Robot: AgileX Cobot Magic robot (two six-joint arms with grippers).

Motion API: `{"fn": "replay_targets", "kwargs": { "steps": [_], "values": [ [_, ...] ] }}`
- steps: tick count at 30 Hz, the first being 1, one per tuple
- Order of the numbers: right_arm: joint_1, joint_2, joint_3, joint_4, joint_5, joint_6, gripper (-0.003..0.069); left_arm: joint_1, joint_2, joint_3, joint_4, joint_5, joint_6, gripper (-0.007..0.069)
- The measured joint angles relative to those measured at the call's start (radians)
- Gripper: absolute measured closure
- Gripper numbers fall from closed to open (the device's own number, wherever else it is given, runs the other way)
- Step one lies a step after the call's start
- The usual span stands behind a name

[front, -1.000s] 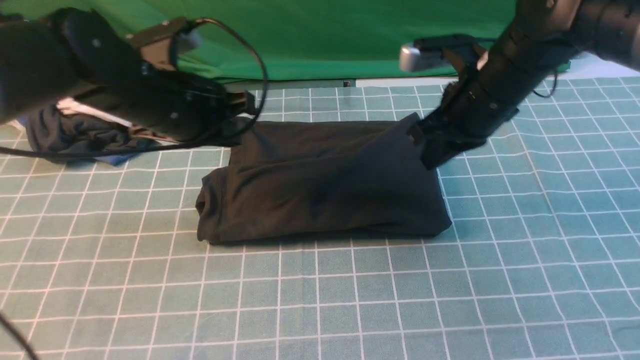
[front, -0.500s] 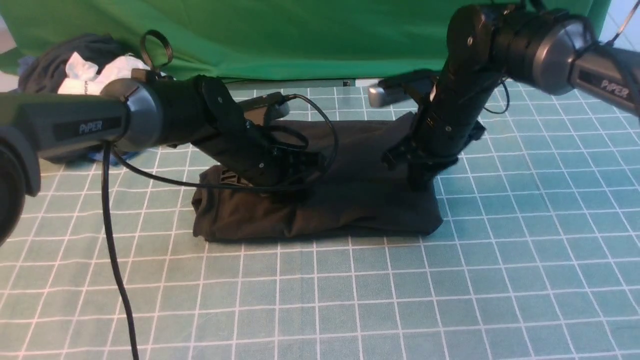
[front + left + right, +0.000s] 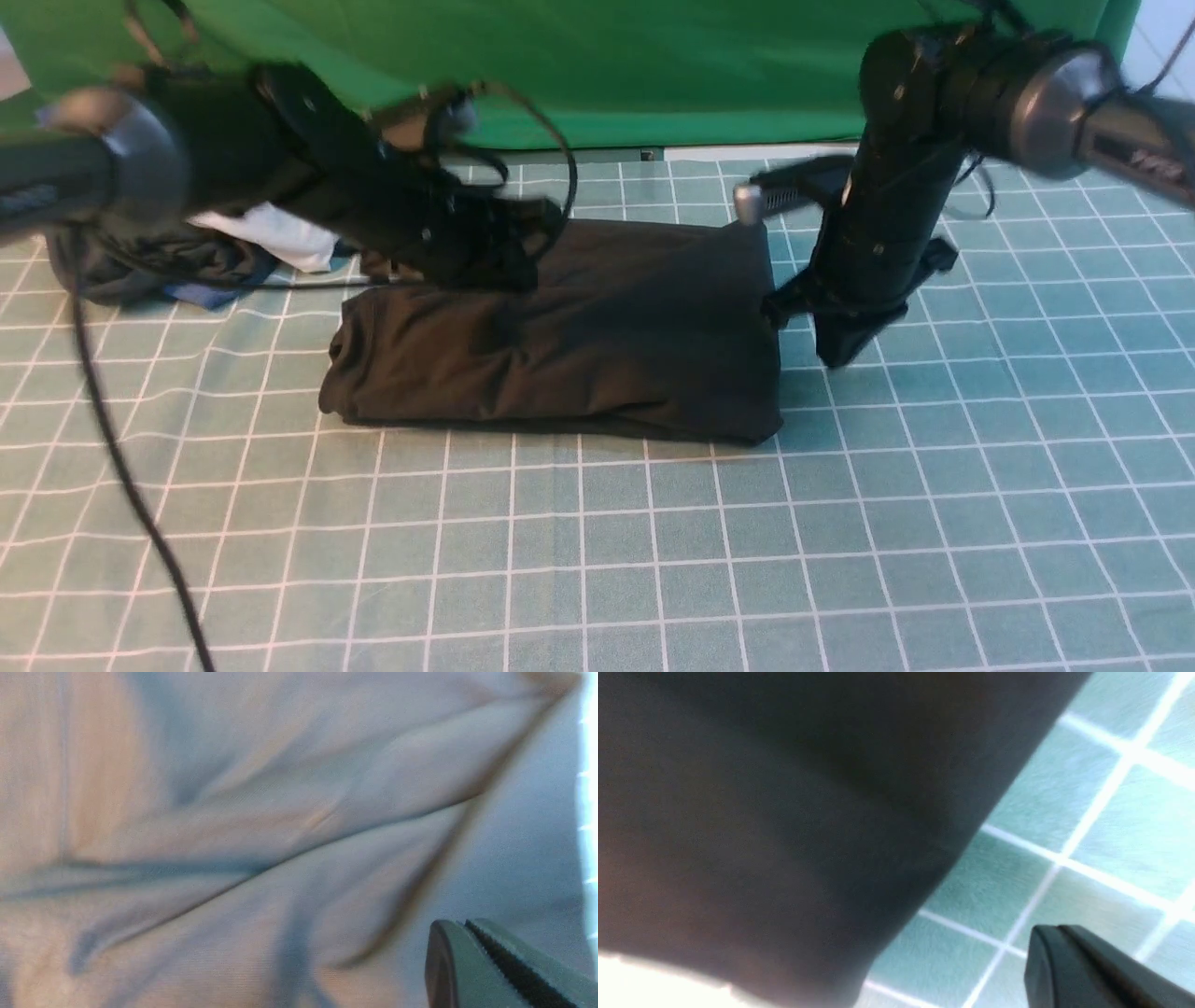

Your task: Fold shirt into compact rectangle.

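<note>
green backdrop [image 3: 607, 65] behind, teal gridded tabletop [image 3: 653, 560] in front. shirt [image 3: 579, 336] lies mid-tabletop as a folded black rectangle, shifted slightly left vs half a second ago. left end effector [image 3: 509, 266] has come down and now sits just above the shirt's left half, jaws closed, holding nothing. right end effector [image 3: 840, 350] has come off the shirt's right end, now just beside it over bare tabletop, jaws closed, empty. pile of dark and white clothes [image 3: 215, 247] at far left, partly behind left arm.
</note>
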Motion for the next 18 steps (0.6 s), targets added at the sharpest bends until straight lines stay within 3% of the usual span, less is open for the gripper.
{"fn": "replay_targets", "kwargs": {
  "steps": [2,9,18],
  "values": [
    [0.0,-0.041,0.0,0.018,0.001,-0.009,0.0662,0.0,-0.044,0.0,0.012,0.004,0.0,0.0613],
    [-0.014,-0.226,0.0,0.061,0.007,-0.06,0.0662,0.013,-0.316,0.003,0.279,0.085,-0.094,0.0613],
    [-0.038,-0.433,0.085,0.072,-0.034,-0.061,0.0662,0.109,-0.688,0.191,0.34,0.106,-0.134,0.0613]
  ]
}}
